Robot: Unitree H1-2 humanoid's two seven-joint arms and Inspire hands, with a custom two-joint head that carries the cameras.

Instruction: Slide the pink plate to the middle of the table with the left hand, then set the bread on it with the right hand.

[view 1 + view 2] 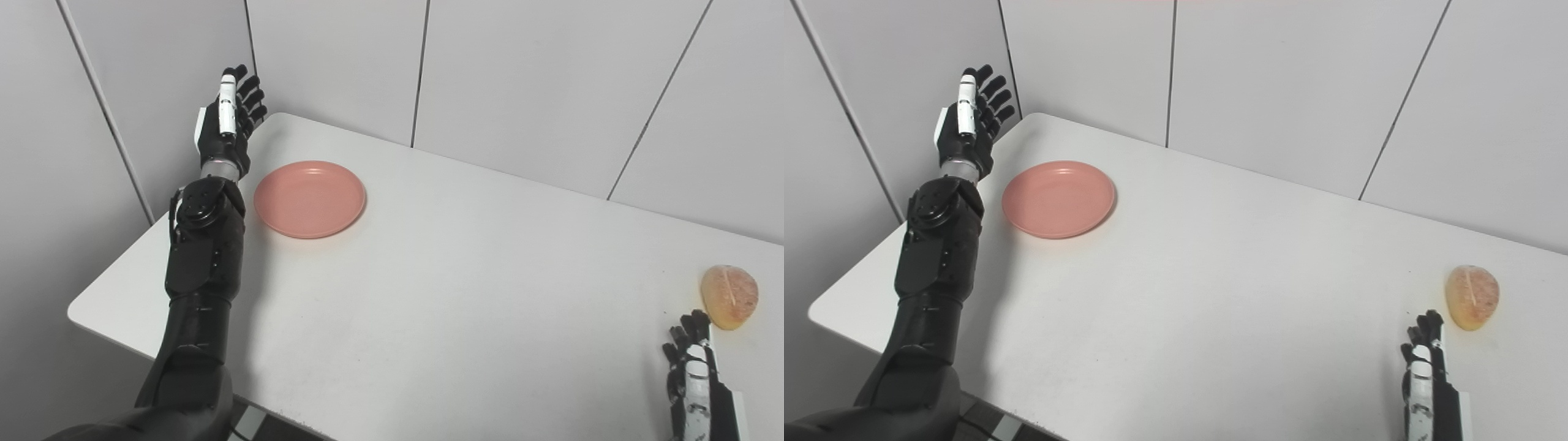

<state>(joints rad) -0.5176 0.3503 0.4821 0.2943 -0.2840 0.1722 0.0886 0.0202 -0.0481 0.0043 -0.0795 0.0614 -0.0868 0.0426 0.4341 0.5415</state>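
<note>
smooth white table [465,269]; round glossy pink plate [310,198] beside spread left hand [228,125]; right hand [695,373] spread near oval bread [729,296].

A white desk [465,294] with rounded corners fills the space, pale grey wall panels [520,86] with dark seams behind it, and possibly tiled floor under the near edge.

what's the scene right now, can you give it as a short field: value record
table: white, set against grey wall panels
pink plate: empty, on the table's far left part, not yet in the middle
bread: on the table's right side, lying free
left hand: open, raised beside the plate's left, not touching it
right hand: low at the near right, just short of the bread, holding nothing
task stage: neither step done
</note>
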